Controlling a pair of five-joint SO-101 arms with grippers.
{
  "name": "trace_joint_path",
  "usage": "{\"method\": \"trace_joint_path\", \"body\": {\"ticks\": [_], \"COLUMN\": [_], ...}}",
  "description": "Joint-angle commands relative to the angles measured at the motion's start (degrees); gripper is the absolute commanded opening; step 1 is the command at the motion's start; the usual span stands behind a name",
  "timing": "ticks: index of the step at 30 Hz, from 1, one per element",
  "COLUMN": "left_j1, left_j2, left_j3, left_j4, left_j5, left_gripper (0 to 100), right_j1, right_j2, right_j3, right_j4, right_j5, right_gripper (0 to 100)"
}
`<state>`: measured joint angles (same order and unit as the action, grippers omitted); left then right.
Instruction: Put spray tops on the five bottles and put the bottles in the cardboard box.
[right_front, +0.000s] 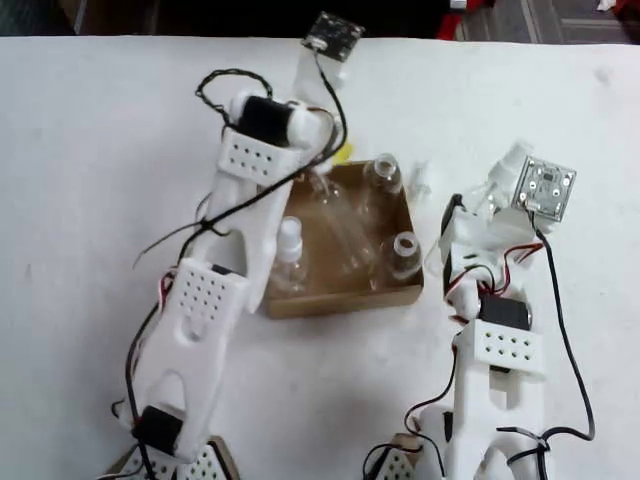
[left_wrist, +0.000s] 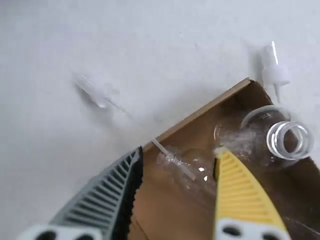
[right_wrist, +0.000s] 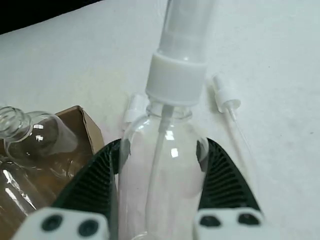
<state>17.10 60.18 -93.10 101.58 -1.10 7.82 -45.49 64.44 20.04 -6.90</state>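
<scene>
Right gripper (right_wrist: 161, 150) clenched around upright sprayer-topped bottle (right_wrist: 160, 175), just off cardboard box (right_wrist: 82, 120) far-right corner, loose spray top (right_wrist: 226, 100) on tabletop (right_wrist: 280, 75) beside it, left gripper (left_wrist: 178, 152) spread wide over box's far-left corner, above lying bottle (left_wrist: 187, 172).

A white table (right_front: 90, 150) meets a dark floor (right_front: 200, 15) past its far edge.

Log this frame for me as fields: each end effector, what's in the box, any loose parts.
left end effector: open, over a corner of the cardboard box
right end effector: shut on a bottle with a spray top on, beside the box
in box: capped bottle; two uncapped bottles; lying bottle
loose spray top: on the table, near the held bottle
</scene>
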Motion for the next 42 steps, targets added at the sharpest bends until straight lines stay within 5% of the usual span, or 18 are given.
{"method": "trace_joint_path", "body": {"ticks": [1,14,36,42], "left_j1": [0.84,0.57,1.98,1.63], "left_j2": [-4.35,-4.70,0.75,0.84], "left_j3": [1.05,12.57,13.10,13.10], "left_j4": [0.79,0.88,-2.11,-4.75], "left_j5": [11.08,13.63,13.36,13.19], "left_gripper": [22,21,21,8], "right_j1": [-0.22,-0.22,-0.22,-0.22], "right_j2": [-1.36,-1.36,-1.36,-1.36], "right_j3": [-0.35,-0.35,-0.35,-0.35], "right_j4": [-1.36,-1.27,-1.36,-1.36], "right_j5": [0.79,0.79,0.79,0.79], "right_gripper": [1.8,1.8,1.8,1.8]}}
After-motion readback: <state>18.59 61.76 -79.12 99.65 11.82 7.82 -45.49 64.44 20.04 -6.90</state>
